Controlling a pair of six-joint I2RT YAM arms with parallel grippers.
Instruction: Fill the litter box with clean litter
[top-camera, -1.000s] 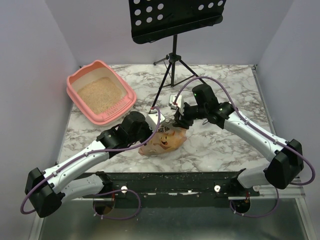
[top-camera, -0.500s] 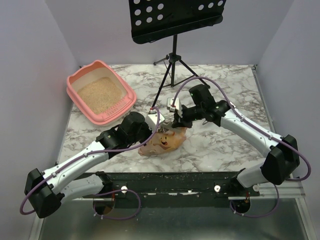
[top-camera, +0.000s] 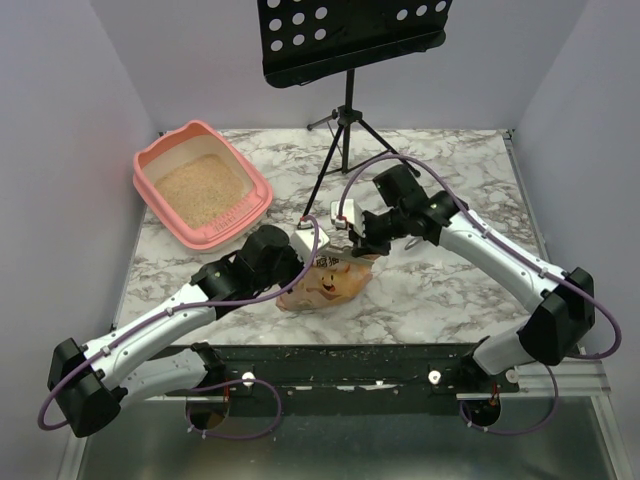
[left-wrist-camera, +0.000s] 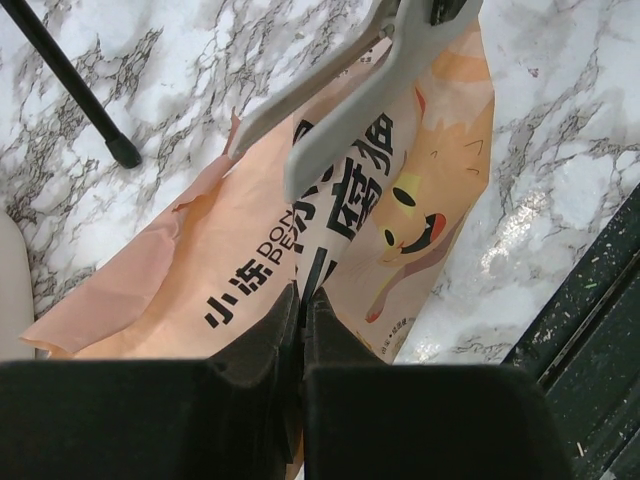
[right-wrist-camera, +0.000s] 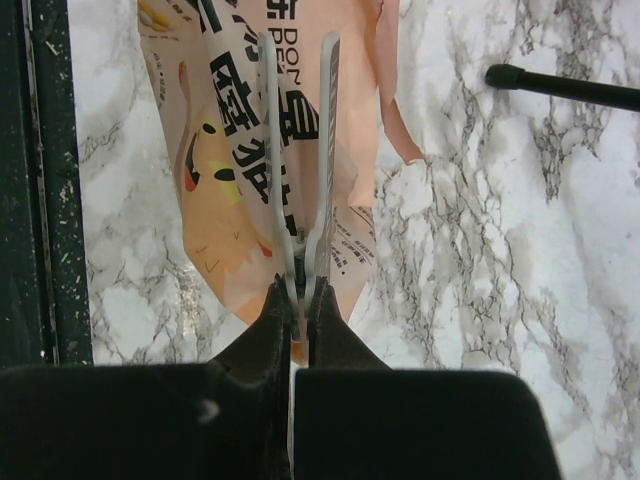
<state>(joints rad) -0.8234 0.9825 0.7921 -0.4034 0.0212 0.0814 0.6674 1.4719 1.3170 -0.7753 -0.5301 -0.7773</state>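
The litter box (top-camera: 234, 217) sits at the far left of the surface (top-camera: 450, 290). The clean litter (top-camera: 200, 188) lies in it as a tan layer, and neither has shifted over the last second.

The change is at the bag (top-camera: 325, 283), which lies near the middle of the surface, well apart from the box. The right gripper (top-camera: 345, 243), half spread a second ago, is now pressed together on a pair of scissors over the bag and has drifted a little toward the near side. In the right wrist view the open blades of the scissors lie over the printed film. The left gripper (top-camera: 303, 252) pinches the bag's left edge as before, and in its wrist view the film runs straight into the closed jaws.

Only the left end of the bag is held, with the scissors over the bag, which I judge readies it for cutting and pouring more litter.

The left arm (top-camera: 160, 320) reaches diagonally inward from the near left, low over the surface. The right arm (top-camera: 500, 255) stretches in from the near right, its wrist angled down at the bag.
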